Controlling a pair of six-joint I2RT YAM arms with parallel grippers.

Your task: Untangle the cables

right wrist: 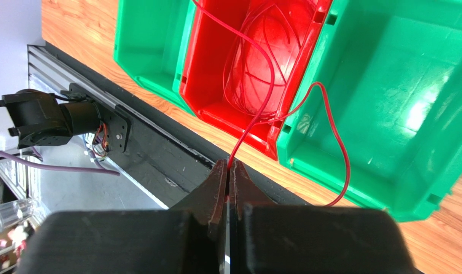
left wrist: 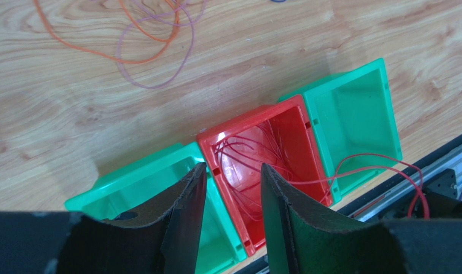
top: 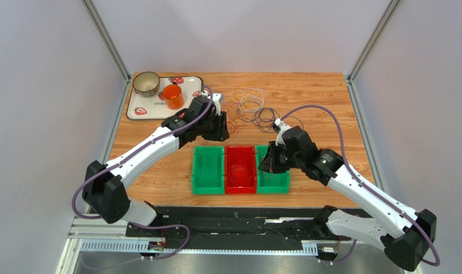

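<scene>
**Twin white-and-black arms with purple hoses**

The left arm and right arm are built alike, with smooth white plastic link shells set between chunky matte-black joint housings. A thick purple hose runs along each arm. The left gripper and right gripper have flat, black, wedge-shaped fingers on boxy black bodies.

We are looking at 3 bins sitting side by side on the desk, close to its near edge: the left bin, the middle bin and the right bin. A coiled cable is lying in the middle bin, and 2 strands of it are crossing the shared wall over the right bin. Behind the bins, loose cables are lying spread on the desk. In the far left corner a tray is carrying a bowl, with a cup sitting just right of it and nearer to us.
</scene>
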